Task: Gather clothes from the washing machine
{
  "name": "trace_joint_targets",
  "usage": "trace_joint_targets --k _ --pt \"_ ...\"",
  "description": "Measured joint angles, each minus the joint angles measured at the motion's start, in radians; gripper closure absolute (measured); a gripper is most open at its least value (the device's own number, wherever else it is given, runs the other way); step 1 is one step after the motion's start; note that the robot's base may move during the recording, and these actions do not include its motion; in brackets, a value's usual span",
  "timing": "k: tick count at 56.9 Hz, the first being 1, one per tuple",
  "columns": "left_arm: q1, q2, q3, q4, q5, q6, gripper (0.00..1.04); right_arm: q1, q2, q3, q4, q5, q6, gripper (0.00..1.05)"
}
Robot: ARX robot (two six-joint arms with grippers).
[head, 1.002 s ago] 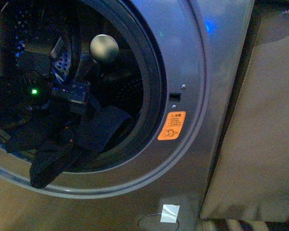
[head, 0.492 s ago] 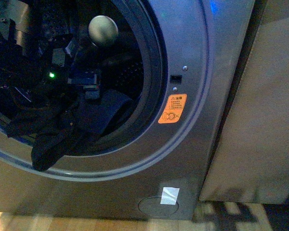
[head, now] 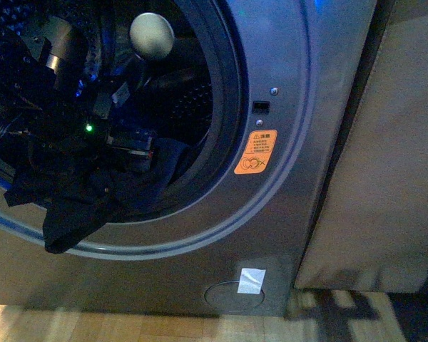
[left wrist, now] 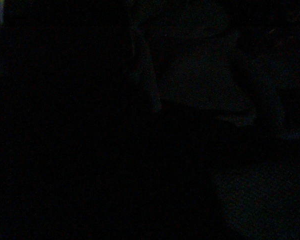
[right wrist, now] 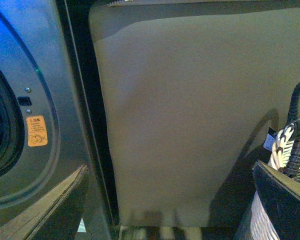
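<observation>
The step in hand looked like the reach and grasp. The left arm [head: 93,125] was deep in the mouth of the washing machine [head: 299,107], its green light showing among the dark cloth. The left fingers were lost against the black fabric in the front view, and the left wrist picture was dark, so I could not tell whether they were open or closed on anything.

The right fingers [right wrist: 45,205] were spread wide apart with nothing between them. They were outside the machine, facing a beige panel [right wrist: 190,110], with a woven basket [right wrist: 277,150] just beside them.

The clothes [head: 78,206] lay in a loose heap at the bottom of the drum [head: 192,100], spilling over the lower lip of the round opening. None of them appeared to have reached the basket, so the task seemed to be at an early stage.

The heap's long axis ran along the curve of the rim, from a low end on the left up towards a navy fold on the right, well apart from the orange sticker [head: 255,153]. One flap hung over the rim with its free end pointing down towards the wooden floor [head: 128,324].

The next move probably called for a firm grip on a thick part of the bundle, followed by a pull outwards and upwards over the lip. Soft cloth like this could drag or catch on the rim, and a thin pinch might bring out one piece only.
</observation>
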Motion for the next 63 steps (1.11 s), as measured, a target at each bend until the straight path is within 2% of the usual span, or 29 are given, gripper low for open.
trace_joint_targets --k 6,20,32,38,50,55,63 --pt "0.001 0.011 0.001 0.013 -0.045 0.035 0.07 0.000 0.000 0.000 0.000 0.000 0.000 0.07" --pt "0.002 0.016 0.001 0.003 -0.073 0.047 0.07 0.000 0.000 0.000 0.000 0.000 0.000 0.07" --pt "0.016 0.007 -0.026 0.020 -0.068 0.047 0.35 0.000 0.000 0.000 0.000 0.000 0.000 0.07" --pt "0.034 -0.021 -0.074 0.050 -0.049 0.049 0.54 0.000 0.000 0.000 0.000 0.000 0.000 0.07" --pt "0.058 -0.116 -0.215 0.120 0.028 0.047 0.82 0.000 0.000 0.000 0.000 0.000 0.000 0.07" --pt "0.068 -0.203 -0.329 0.167 0.078 0.053 0.86 0.000 0.000 0.000 0.000 0.000 0.000 0.07" --pt "0.075 -0.351 -0.493 0.240 0.153 0.069 0.87 0.000 0.000 0.000 0.000 0.000 0.000 0.07"
